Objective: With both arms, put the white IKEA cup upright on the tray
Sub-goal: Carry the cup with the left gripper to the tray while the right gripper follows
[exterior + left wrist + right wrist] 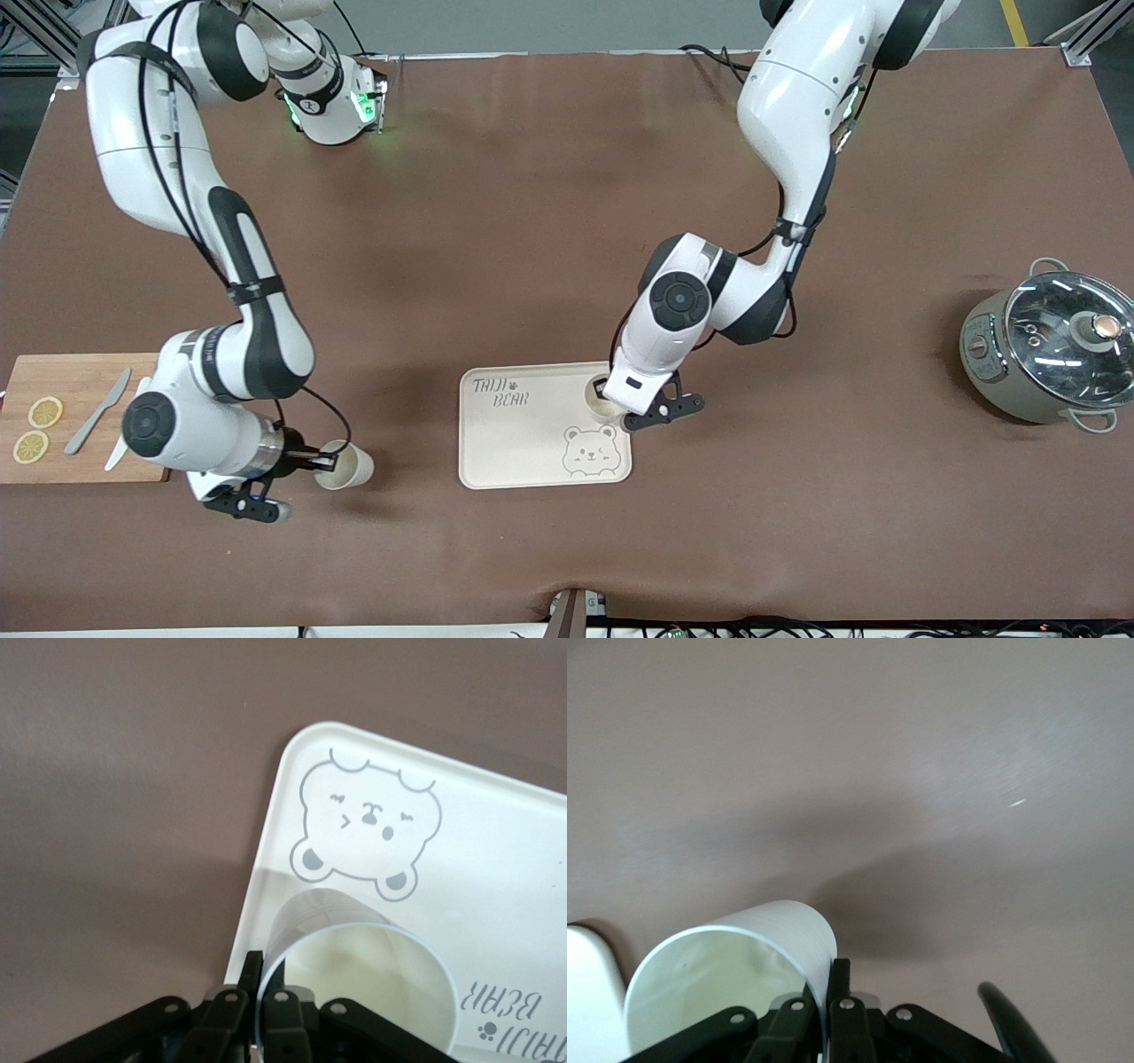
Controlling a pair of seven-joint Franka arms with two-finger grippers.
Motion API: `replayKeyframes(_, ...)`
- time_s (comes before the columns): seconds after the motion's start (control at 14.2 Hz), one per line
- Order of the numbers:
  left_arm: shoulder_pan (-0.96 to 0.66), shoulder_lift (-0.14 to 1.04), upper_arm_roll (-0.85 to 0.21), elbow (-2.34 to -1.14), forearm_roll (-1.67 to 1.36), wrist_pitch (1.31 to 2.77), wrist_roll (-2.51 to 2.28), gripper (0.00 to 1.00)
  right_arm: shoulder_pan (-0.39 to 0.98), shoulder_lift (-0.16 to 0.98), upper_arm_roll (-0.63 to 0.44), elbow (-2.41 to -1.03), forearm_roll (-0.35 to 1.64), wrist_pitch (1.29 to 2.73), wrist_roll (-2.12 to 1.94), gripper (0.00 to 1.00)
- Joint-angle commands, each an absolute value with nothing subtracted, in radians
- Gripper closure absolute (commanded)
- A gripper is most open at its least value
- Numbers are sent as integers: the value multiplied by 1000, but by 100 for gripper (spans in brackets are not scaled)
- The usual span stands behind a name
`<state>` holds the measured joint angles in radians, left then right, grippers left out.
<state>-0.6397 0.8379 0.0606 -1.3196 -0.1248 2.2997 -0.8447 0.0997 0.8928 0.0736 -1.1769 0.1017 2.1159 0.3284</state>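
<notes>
Pinching cup rims: left gripper [620, 409] sets cup [603, 400] upright on tray [496, 452]; right gripper [326, 462] carries second cup [345, 467].

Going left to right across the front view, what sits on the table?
Wooden cutting board with lemon slices and knife → white cup pinched by right gripper → tray → second cup held by left gripper → lidded pot.
</notes>
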Motion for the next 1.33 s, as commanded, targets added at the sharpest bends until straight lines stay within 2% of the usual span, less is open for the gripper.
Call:
replayKeyframes(0.0,-656,871,66,-1296,-153,2313,-874,100,147,873,71,-1178,110,2097,443,100)
replayKeyframes(0.42,-658,884,67,-1299,-153,2313,-876,100,281,873,61,-1177,97,2112,676,100)
replayKeyframes(0.49,-657,885,67,-1299,-153,2313,-876,98,297,873,61,-1177,95,2114,695,100)
replayKeyframes(0.56,-655,884,67,-1299,-153,2313,-876,89,314,873,60,-1177,94,2115,722,100)
replayKeyframes(0.77,-657,881,71,-1299,-150,2313,-877,74,360,879,52,-1180,84,2150,784,100)
replayKeyframes(0.84,-658,877,72,-1299,-149,2313,-877,62,368,884,52,-1183,83,2164,791,100)
replayKeyframes(0.91,-658,876,71,-1299,-144,2313,-871,1,370,885,52,-1184,83,2174,796,100)
replayKeyframes(1.26,-675,836,78,-1301,-120,2290,-868,0,374,894,52,-1190,84,2191,798,100)
